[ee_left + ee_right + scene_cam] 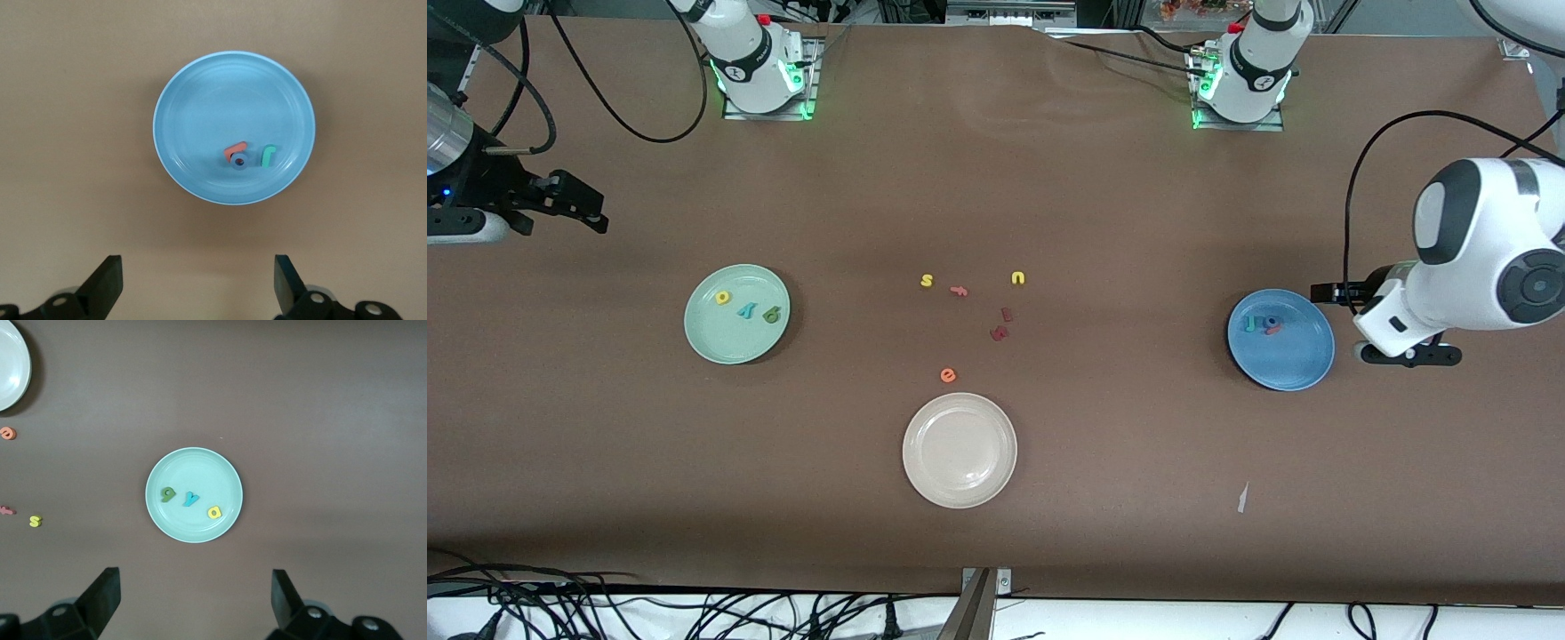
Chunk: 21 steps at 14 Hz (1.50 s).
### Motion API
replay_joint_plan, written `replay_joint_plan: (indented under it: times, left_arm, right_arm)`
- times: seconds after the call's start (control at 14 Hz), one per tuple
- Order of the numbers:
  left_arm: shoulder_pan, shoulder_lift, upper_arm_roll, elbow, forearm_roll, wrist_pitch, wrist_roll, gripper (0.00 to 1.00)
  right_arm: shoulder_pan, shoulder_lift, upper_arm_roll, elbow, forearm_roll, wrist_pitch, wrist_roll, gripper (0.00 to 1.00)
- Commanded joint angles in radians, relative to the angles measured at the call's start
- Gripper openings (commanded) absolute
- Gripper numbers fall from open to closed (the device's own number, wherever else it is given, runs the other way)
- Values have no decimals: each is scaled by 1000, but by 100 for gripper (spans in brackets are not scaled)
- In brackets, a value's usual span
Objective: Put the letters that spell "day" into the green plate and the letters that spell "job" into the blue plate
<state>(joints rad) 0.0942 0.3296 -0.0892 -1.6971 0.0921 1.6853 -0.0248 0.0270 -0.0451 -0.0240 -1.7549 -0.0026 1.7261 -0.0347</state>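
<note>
Two grippers are seen with fingers spread wide and nothing between them: the left gripper hangs above bare table just beside the blue plate, at the left arm's end, while the right gripper is held high over bare table at the right arm's end, well apart from the green plate. Inside the blue plate the teal "j", the blue "o" and the salmon "b" are gathered, the ring lying touching the "b" and the "j" just beside them. On the green plate the olive "d", the teal "y" and the yellow "a" are laid in a row, each apart from the next. Between the two plates, mid-table, a yellow "s", a salmon "f", a yellow "u" and two dark red letters are scattered, with an orange "e" nearer the camera, just beside a beige-white plate.
</note>
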Motion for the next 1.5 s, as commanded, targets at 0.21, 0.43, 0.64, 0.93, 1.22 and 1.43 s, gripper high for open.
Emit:
replay_joint_plan:
  times: [0.21, 0.43, 0.64, 0.93, 1.22, 1.43]
  left_arm:
    - [13, -130, 55, 16, -84, -41, 9, 100]
    - [-21, -188, 80, 81, -115, -70, 14, 100]
    - [-50, -208, 78, 129, -112, -110, 22, 100]
    - [-70, -248, 72, 140, -114, -121, 23, 100]
    - [-80, -259, 46, 143, -97, -127, 81, 100]
    - [-71, -262, 45, 145, -104, -127, 83, 100]
  right_arm:
    - [-9, 2, 13, 8, -16, -11, 13, 100]
    - [-9, 2, 15, 8, -16, -13, 13, 100]
    - [-9, 2, 15, 6, -16, -13, 13, 100]
    - [-10, 1, 13, 6, -16, -28, 15, 100]
    - [-10, 1, 13, 6, -17, -28, 13, 100]
    - [-15, 8, -16, 8, -11, -22, 1, 100]
